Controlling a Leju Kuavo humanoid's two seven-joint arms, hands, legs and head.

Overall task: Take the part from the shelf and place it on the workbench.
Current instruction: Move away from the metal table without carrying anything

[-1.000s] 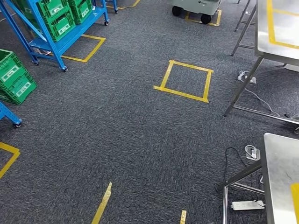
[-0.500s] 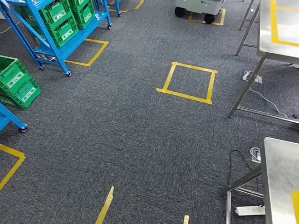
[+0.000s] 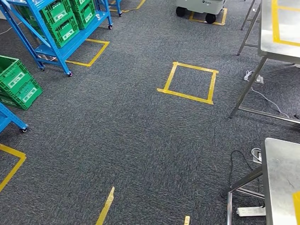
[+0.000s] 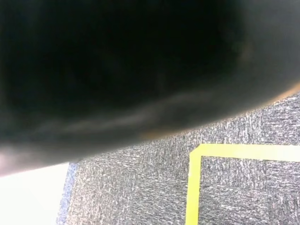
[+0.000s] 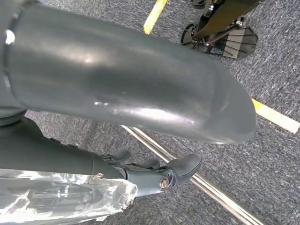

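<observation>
1. Part (image 5: 60, 197), bagged, sits at the right hand (image 5: 71, 161) above grey, nubbly carpet (image 3: 123, 140), the largest surface in view.
2. Workbench (image 3: 281, 183): flat brushed-steel top on thin steel legs, at the robot's right. The right hand is the nearer one, so the placing move should go rightward and up onto that top. A steel frame rail (image 5: 212, 190) passes just below the right hand.
3. Shelf (image 3: 53, 49): blue steel frame on castors, far left, well apart from the bench.
4. Crates (image 3: 16, 82): green ribbed plastic, white labels, near the shelf.
5. Tape square (image 3: 183, 96): yellow, flat on the carpet, mid-floor.
6. Right hand: smooth grey thumb (image 5: 123, 84) above, dark fingers (image 5: 176, 166) running along the part's long axis. The part lies against the fingers' underside. Judged clamped on it, fingers close together.
7. Left hand: the wrist view is a dark blur; finger state cannot be told.
8. Part wrap: clear, crinkled, glossy film. Contents unreadable.
</observation>
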